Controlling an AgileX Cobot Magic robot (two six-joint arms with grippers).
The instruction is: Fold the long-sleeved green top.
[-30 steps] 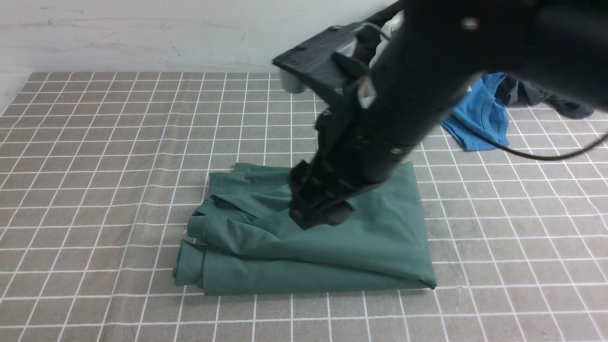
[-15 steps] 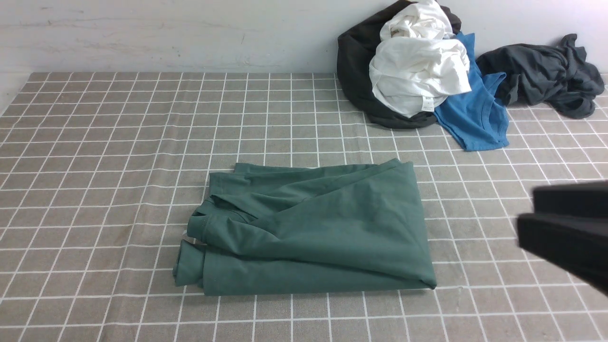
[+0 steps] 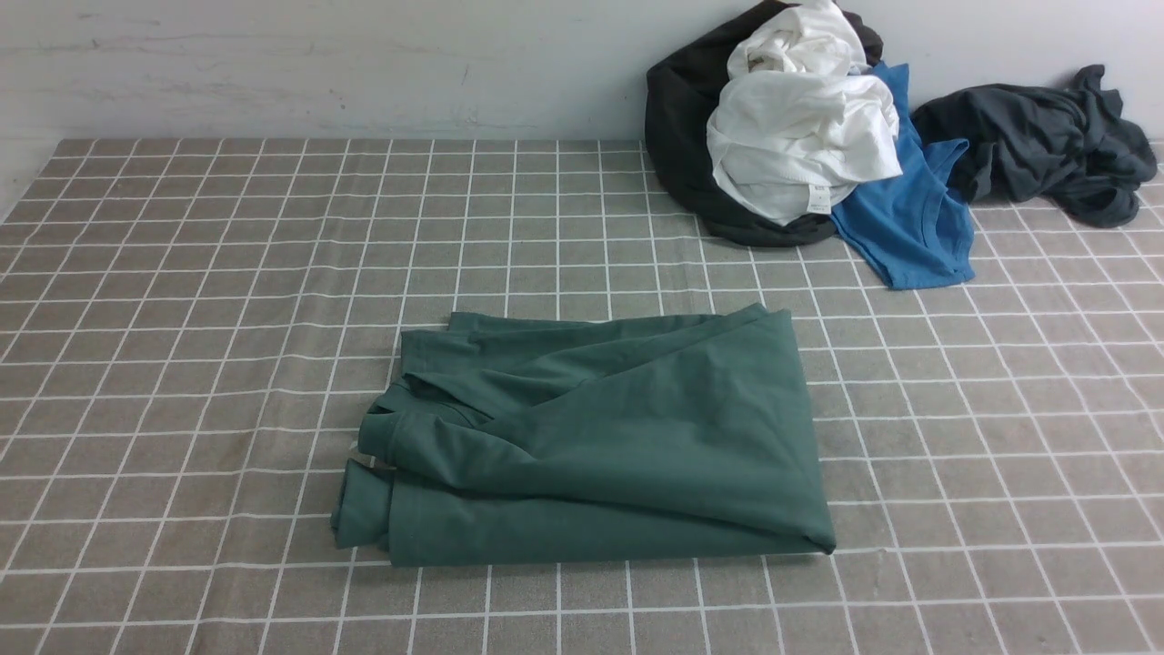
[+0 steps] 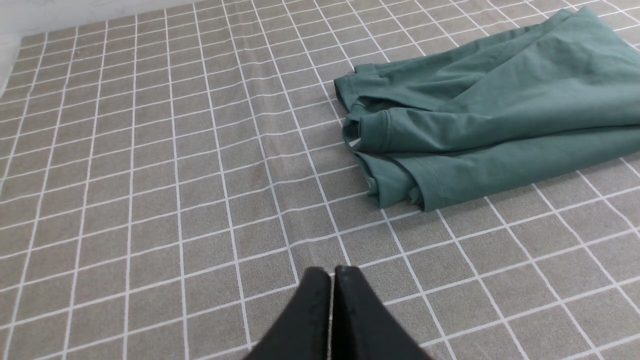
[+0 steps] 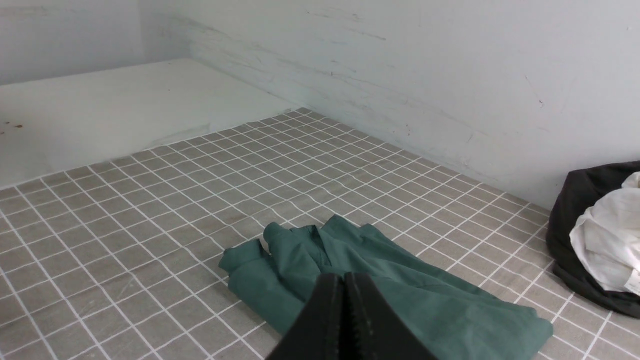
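The green long-sleeved top [image 3: 591, 446] lies folded into a compact, roughly square bundle on the checked worktop [image 3: 182, 318], a little near of centre, with its loose cuffs and hems bunched along the left edge and the smooth fold running down the right. I judge the folding done, or nearly so, which is why neither of my hands is on it. My left hand [image 4: 332, 280] hangs over bare cloth to the near left of the top, its fingers pressed together on nothing. My right hand [image 5: 344, 287] is also closed and empty, held off beyond the near right side of the bundle. Off in the far right corner sits the pile kept clear of my work: one white garment [image 3: 800, 136] heaped on one black garment [image 3: 677, 136], one blue shirt [image 3: 909, 227] beside them, and one dark grey garment [image 3: 1046, 136] further right. That makes five garments counted, and two hands.
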